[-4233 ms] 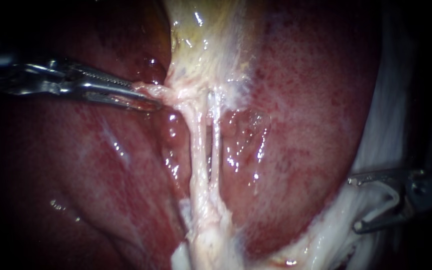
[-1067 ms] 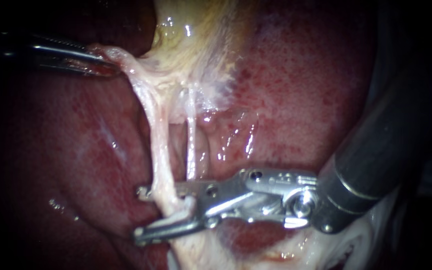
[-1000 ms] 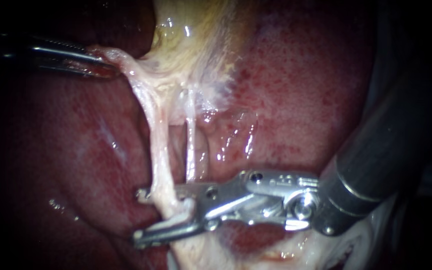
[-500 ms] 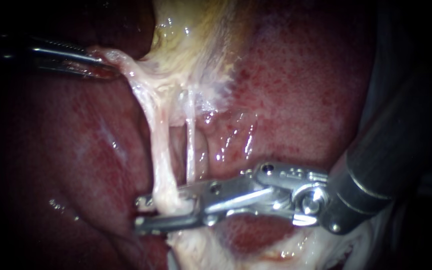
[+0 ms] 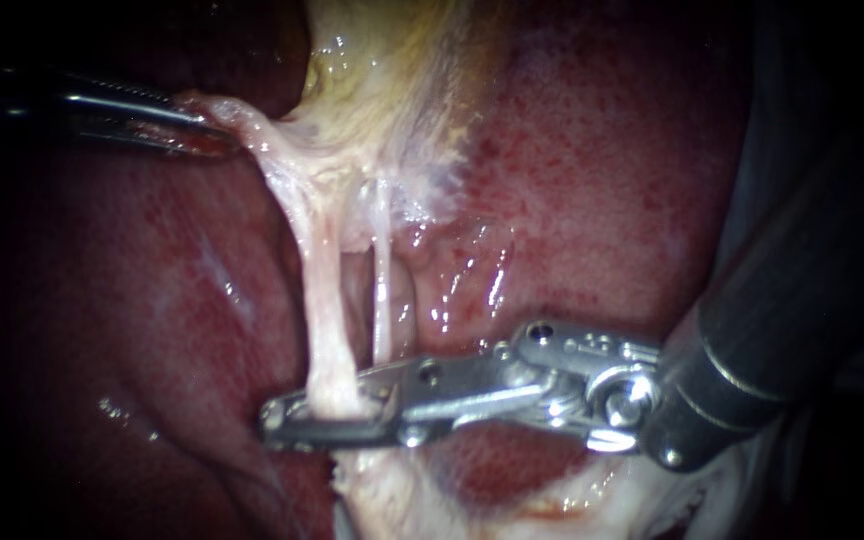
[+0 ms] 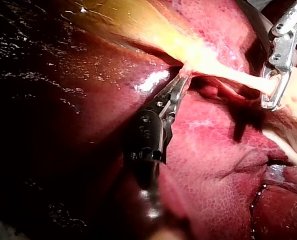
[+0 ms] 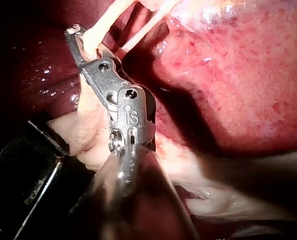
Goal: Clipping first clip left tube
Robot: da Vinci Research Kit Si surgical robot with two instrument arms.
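Pose | right instrument [image 5: 277, 420] lying level, end effector clamped on left tube [image 5: 320, 300] | left instrument [image 5: 207, 130] end effector gripping gallbladder [image 5: 402, 80]

Dark red liver [image 5: 602, 180] is filling the whole backdrop. Bright light is glinting off its wet sheen, and the outer edges are fading into black shadow.
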